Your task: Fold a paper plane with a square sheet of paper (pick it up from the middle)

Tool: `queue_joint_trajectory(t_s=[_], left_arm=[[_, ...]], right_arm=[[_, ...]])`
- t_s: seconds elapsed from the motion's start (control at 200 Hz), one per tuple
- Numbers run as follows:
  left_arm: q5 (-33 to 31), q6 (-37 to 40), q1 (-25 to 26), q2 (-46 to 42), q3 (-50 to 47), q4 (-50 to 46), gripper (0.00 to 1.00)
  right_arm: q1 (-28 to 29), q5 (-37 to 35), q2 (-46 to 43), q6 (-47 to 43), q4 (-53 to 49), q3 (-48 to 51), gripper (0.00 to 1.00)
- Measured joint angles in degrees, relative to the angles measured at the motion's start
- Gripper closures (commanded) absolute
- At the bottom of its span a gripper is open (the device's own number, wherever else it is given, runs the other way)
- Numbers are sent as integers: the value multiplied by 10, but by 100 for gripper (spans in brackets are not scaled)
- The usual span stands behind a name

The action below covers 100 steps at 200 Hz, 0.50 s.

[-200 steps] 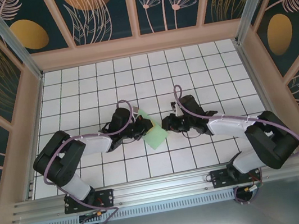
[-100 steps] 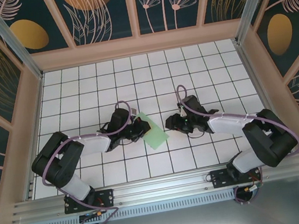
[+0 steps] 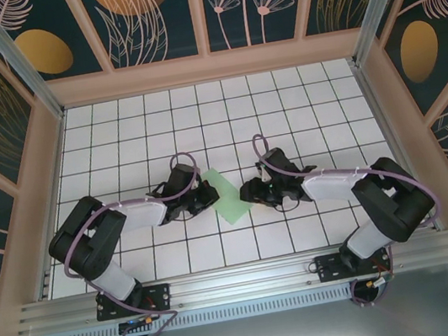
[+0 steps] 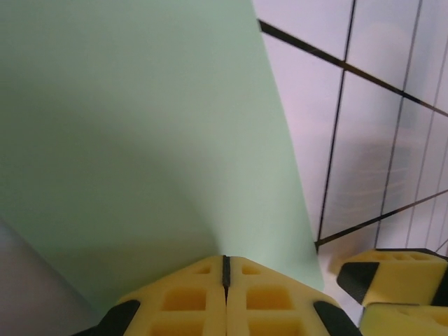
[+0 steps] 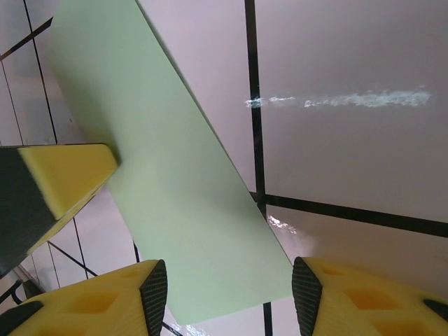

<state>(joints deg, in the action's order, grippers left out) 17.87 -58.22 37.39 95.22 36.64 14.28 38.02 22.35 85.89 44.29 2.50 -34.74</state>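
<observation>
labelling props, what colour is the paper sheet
Plain pale green, unmarked; the paper sheet shows best in the left wrist view.

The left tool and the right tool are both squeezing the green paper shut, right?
Not quite. The left tool is squeezed shut on the green paper, but the right tool is open, its fingers apart either side of the paper's corner, as the right wrist view shows.

One sheet of pale green paper (image 3: 227, 195) sits over the one white-tiled bench (image 3: 299, 105), about midway between the bench's left and right edges. Two arms reach across the bench from its near edge, one left arm (image 3: 129, 215) and one right arm (image 3: 333, 185), each ending in one set of jaws, so two sets. Each set has two yellow pads (image 4: 189, 301), four in all.
</observation>
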Motion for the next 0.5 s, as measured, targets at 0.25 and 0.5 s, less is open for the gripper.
queue_joint_trajectory(t_s=[0.25,0.5], left_arm=[[-4,10,-2,4,-8,10,95],[-5,16,-2,3,-10,10,95]], right_arm=[[2,0,4,-1,0,-1,39],[-2,16,18,0,4,-6,45]])
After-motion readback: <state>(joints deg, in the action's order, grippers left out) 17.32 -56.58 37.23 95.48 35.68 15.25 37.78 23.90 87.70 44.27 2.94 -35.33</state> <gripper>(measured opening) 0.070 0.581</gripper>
